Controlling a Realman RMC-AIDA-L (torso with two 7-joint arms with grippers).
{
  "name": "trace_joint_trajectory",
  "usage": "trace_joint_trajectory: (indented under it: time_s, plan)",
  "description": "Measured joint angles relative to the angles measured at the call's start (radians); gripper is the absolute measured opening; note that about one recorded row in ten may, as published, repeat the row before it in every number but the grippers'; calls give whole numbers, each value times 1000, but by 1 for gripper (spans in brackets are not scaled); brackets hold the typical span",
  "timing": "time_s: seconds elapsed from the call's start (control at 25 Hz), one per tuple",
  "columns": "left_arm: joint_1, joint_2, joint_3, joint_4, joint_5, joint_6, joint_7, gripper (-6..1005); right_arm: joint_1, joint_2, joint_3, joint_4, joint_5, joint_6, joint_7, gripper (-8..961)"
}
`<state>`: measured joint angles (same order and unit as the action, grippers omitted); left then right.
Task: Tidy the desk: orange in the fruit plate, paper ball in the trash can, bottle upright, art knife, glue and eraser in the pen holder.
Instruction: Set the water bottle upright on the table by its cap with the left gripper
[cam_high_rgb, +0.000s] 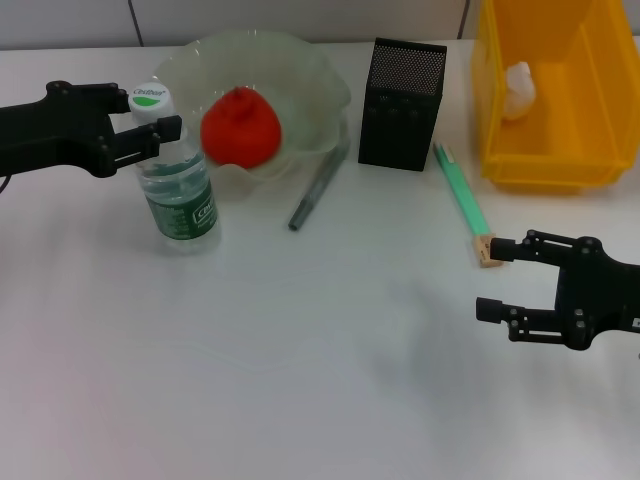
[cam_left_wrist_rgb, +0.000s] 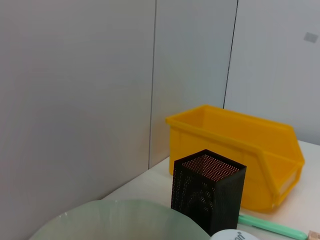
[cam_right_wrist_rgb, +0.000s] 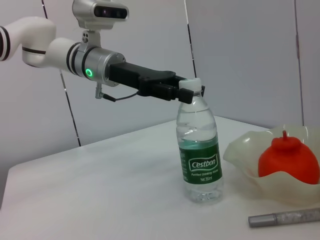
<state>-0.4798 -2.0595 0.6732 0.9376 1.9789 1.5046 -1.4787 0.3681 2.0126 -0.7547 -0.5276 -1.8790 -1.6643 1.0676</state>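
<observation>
The bottle (cam_high_rgb: 180, 195) stands upright left of the fruit plate (cam_high_rgb: 300, 60). My left gripper (cam_high_rgb: 150, 125) is shut on its neck just under the white cap (cam_right_wrist_rgb: 192, 86). The orange (cam_high_rgb: 240, 125) lies in the plate. A paper ball (cam_high_rgb: 518, 90) rests inside the yellow trash can (cam_high_rgb: 555, 160). The grey glue stick (cam_high_rgb: 318, 190) lies on the table in front of the plate. The green art knife (cam_high_rgb: 460, 200) lies right of the pen holder (cam_high_rgb: 400, 105), with the eraser (cam_high_rgb: 489, 252) at its near end. My right gripper (cam_high_rgb: 497, 279) hangs open just beside the eraser.
The trash can (cam_left_wrist_rgb: 235, 150) stands at the back right, close to the pen holder (cam_left_wrist_rgb: 207, 192). The bottle (cam_right_wrist_rgb: 200, 150), orange (cam_right_wrist_rgb: 290, 160) and glue stick (cam_right_wrist_rgb: 285, 217) show in the right wrist view. White table stretches across the front and left.
</observation>
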Motion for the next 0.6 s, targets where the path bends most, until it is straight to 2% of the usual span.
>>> trace_joint_trajectory:
  time_s: [0.52,0.6]
  plan:
    - [3,-2,-6,-2,-4,-11,0,444,-3,0,0,0,0,-3,0,777]
    - [4,-3,-6,-2,-5,-19,0,525,-4,0,0,0,0,-4,0,777]
